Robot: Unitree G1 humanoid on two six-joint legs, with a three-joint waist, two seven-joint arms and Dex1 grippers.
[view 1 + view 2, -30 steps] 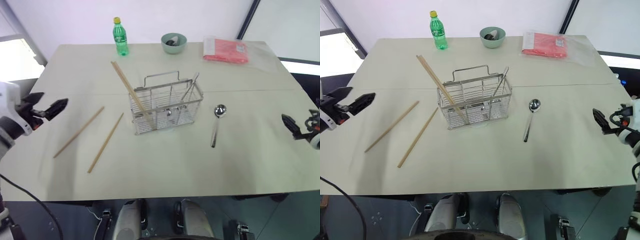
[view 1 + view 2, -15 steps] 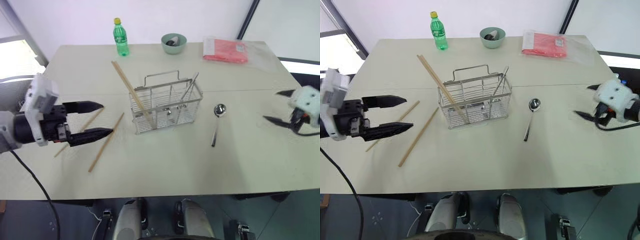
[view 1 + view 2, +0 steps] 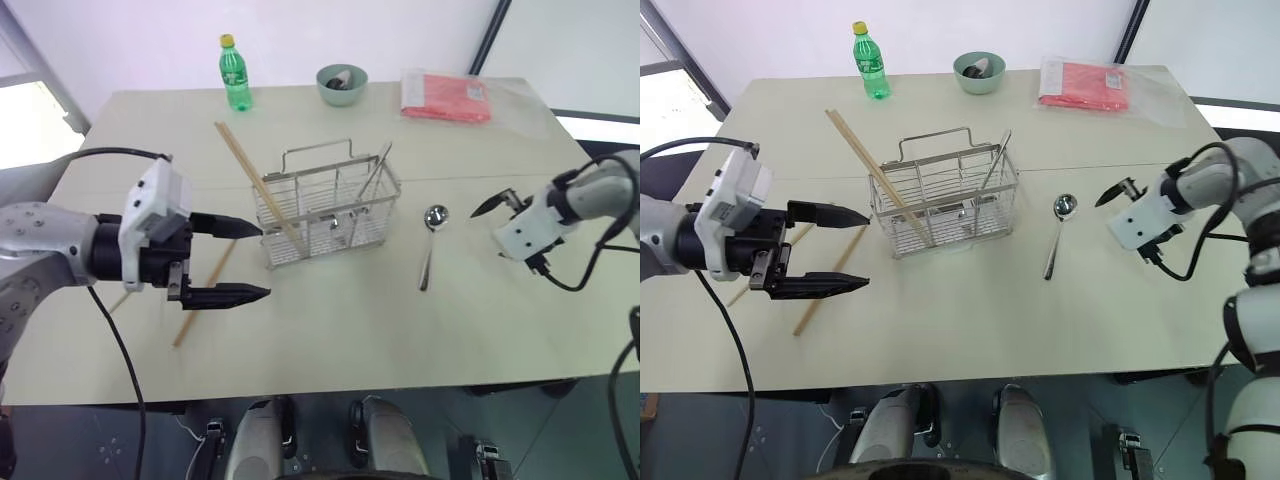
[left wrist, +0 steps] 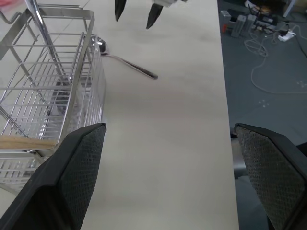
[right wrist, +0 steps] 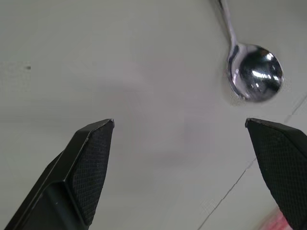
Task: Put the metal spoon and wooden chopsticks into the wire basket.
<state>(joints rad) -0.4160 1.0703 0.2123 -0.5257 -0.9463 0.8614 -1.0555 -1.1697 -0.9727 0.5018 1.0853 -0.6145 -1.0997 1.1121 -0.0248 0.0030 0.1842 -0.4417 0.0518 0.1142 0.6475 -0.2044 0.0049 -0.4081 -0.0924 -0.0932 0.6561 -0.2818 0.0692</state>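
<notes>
Both arms hover over a pale table (image 3: 330,340) with their jaws spread wide and empty: the left gripper (image 3: 240,260) hangs just left of the wire basket (image 3: 328,212), the right gripper (image 4: 134,9) a little right of the metal spoon (image 3: 432,240), which lies flat on the table just right of the basket, bowl toward the far side. One pair of wooden chopsticks (image 3: 255,185) already leans inside the basket, and a metal utensil (image 3: 376,172) leans in its right end; two loose chopsticks (image 3: 830,280) lie on the table to the left, partly hidden beneath the left arm. The likeliest trouble is a thin, flat spoon handle slipping from a grip taken too shallow, or the spoon skidding away if one finger lands first. On the left, a gripper reaching down for the loose sticks could clip the basket wall or knock the leaning pair, tipping the light basket. Open table lies on the near side of the basket and around the spoon, giving both arms room; the right arm works nearer the table's right edge. A green bottle (image 3: 234,73), a small bowl (image 3: 342,84) and a red packet (image 3: 446,97) sit well apart along the far edge.
</notes>
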